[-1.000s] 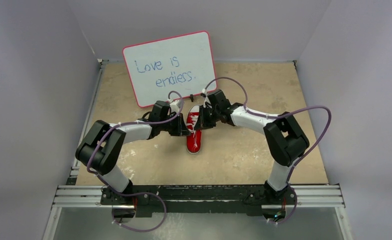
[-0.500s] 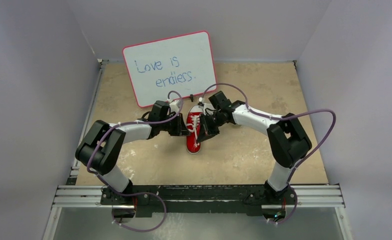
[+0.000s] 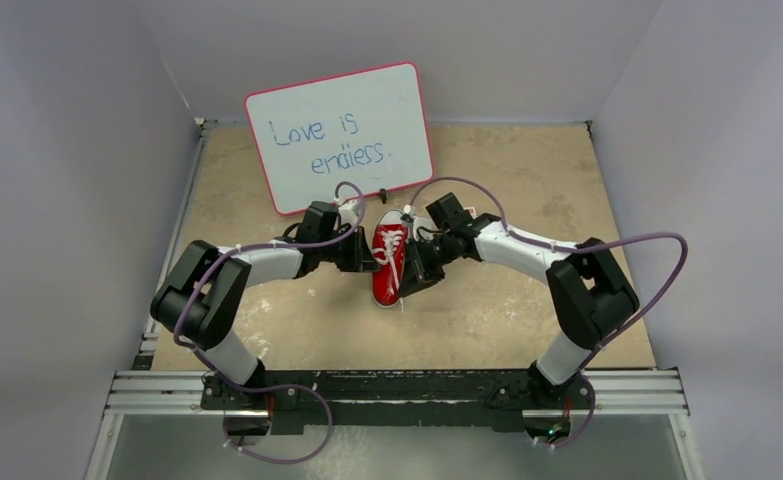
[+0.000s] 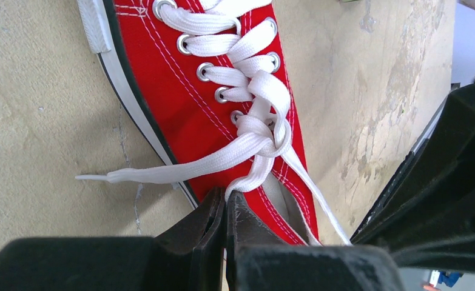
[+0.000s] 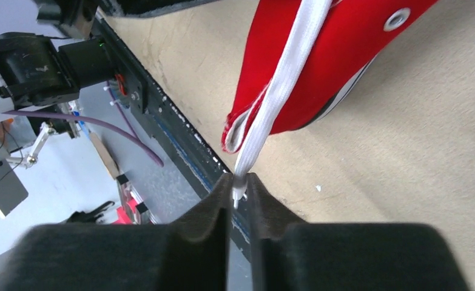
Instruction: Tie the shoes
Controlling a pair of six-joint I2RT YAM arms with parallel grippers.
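A small red sneaker (image 3: pixel 385 268) lies at the middle of the bench (image 3: pixel 507 310), white toe cap toward 12 o'clock and heel toward 6 o'clock, just below a propped whiteboard (image 3: pixel 342 130). Its white laces (image 4: pixel 262 100) are knotted above the top eyelets.

The left gripper (image 4: pixel 225 203) has its jaws pressed together on a short strand rising from that knot. The right gripper (image 5: pixel 238 185) pinches the very tip of the other strand, drawn taut past the heel. A third length (image 4: pixel 144 174) trails loose across the bench toward 9 o'clock (whether it is the tail of the left-hand strand is hard to tell from here).

The lace looks flat, soft and limp: it should fold readily into a loop but likely slides through a light pinch, so a hold a little in from the tip would be safer than the right's present bite. The shoe itself appears light with a soft canvas upper, and hard pulls could drag it over the bench.

Both arms reach forward with elbows flared outward and forearms bent inward, the left wrist at the shoe's 9 o'clock side, the right at about 4 o'clock, angled low.
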